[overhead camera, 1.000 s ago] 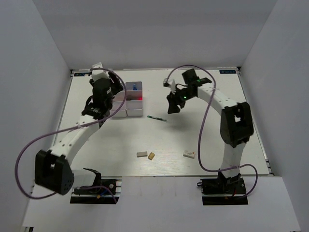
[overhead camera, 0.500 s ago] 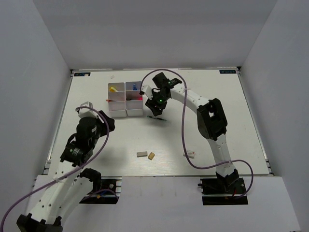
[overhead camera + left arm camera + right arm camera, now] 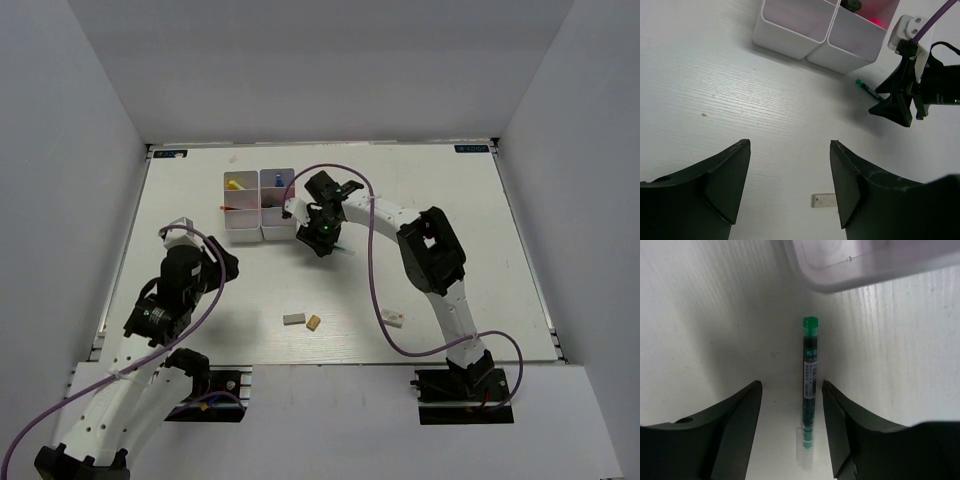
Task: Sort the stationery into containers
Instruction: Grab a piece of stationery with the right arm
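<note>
A thin green pen lies flat on the table between the open fingers of my right gripper, nearer the right finger and untouched. In the top view the right gripper hangs low just right of the containers, and only the pen's end shows. My left gripper stands open and empty over bare table, left of and nearer than the containers. It faces the containers. A grey eraser lies beyond its right finger.
A grey eraser and a tan eraser lie side by side near the front edge, with a white eraser further right. The containers hold a yellow-tipped item, a blue-capped bottle and something pink.
My right gripper swung left from the table's middle and dropped over the green pen. My left arm pulled back from the containers towards the near left.
</note>
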Available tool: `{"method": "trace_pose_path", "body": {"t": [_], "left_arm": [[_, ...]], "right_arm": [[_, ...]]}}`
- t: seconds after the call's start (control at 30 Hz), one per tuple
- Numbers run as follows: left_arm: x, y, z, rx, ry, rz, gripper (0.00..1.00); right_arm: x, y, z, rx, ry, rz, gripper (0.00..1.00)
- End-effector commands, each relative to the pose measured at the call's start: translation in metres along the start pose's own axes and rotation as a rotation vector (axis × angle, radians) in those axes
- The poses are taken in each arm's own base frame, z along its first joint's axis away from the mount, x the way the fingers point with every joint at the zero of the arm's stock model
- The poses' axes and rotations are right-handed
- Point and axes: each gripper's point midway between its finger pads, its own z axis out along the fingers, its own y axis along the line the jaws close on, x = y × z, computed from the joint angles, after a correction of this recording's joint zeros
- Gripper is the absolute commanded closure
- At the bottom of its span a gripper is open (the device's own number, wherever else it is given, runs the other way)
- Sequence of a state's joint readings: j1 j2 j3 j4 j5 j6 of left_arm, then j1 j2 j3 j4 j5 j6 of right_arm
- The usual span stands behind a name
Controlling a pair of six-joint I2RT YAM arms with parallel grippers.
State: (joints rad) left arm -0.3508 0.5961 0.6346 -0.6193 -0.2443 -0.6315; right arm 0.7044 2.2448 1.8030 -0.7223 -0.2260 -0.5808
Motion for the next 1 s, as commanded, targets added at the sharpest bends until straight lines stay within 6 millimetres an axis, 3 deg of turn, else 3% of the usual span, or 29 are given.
{"method": "trace_pose_path", "body": {"t": [0.0,0.13,0.37,0.43,0.53,0.7,0.8,0.87,0.93,0.97], "left_arm": [[0.004,-0.009,-0.002,0.036,0.045,-0.002,0.24],[0.009,-0.009,-0.001,0.032,0.066,-0.007,0.24],[0.006,-0.010,-0.004,0.044,0.050,-0.012,0.24],[0.006,-0.010,-0.004,0.044,0.050,-0.012,0.24],[0.009,-0.008,-0.003,0.039,0.057,-0.010,0.24],[0.014,-0.014,-0.001,0.078,0.071,0.007,0.24],[0.021,-0.017,0.001,0.109,0.104,0.035,0.24],[0.029,-0.021,0.002,0.129,0.146,0.047,0.24],[0.030,-0.026,0.001,0.157,0.156,0.045,0.24],[0.035,-0.023,0.002,0.151,0.166,0.047,0.24]], "right_arm": [[-0.008,-0.008,0.003,0.086,-0.014,-0.019,0.42],[0.002,-0.010,0.010,0.124,0.026,-0.038,0.44],[0.033,-0.001,0.007,0.107,0.107,-0.075,0.66],[0.051,0.009,0.003,0.089,0.142,-0.104,0.76],[0.080,0.026,-0.003,0.049,0.189,-0.119,0.81],[0.106,0.055,-0.019,-0.044,0.232,-0.140,0.89],[0.118,0.069,-0.028,-0.110,0.259,-0.164,0.99],[0.110,0.070,-0.039,-0.128,0.229,-0.172,1.00],[0.085,0.076,-0.051,-0.169,0.134,-0.161,1.00],[0.055,0.069,-0.064,-0.160,0.041,-0.157,1.00]]}}
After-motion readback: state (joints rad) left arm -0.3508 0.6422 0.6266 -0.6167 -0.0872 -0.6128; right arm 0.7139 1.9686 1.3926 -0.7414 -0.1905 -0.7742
